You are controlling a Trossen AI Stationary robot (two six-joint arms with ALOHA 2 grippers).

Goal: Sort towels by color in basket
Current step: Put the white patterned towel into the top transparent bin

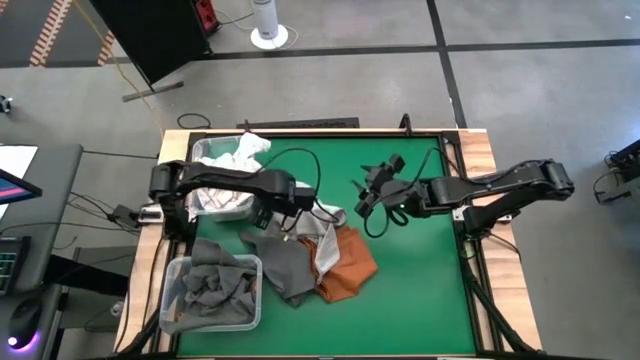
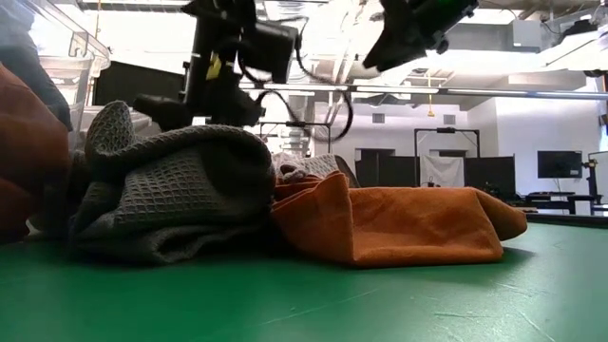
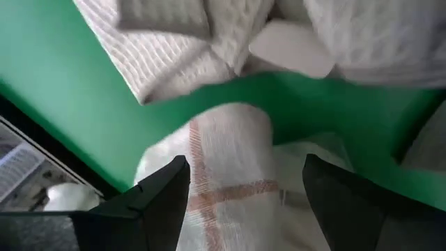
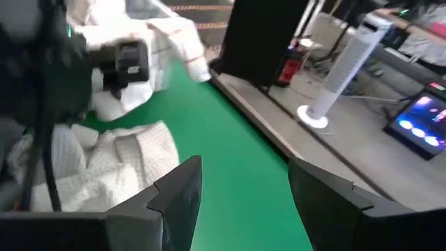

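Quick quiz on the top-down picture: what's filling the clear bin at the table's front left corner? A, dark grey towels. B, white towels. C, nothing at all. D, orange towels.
A: in the high view the clear bin at the front left holds crumpled dark grey towels, while the white towels sit in the other bin farther back.

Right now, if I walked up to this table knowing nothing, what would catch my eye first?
Probably the loose heap of cloths mid-table on the green mat: a rust-orange towel beside a dark grey waffle towel. Next, two clear plastic bins on the left edge, one holding white towels, the other grey towels. The left gripper hangs open over the heap; the right gripper waits open nearby.
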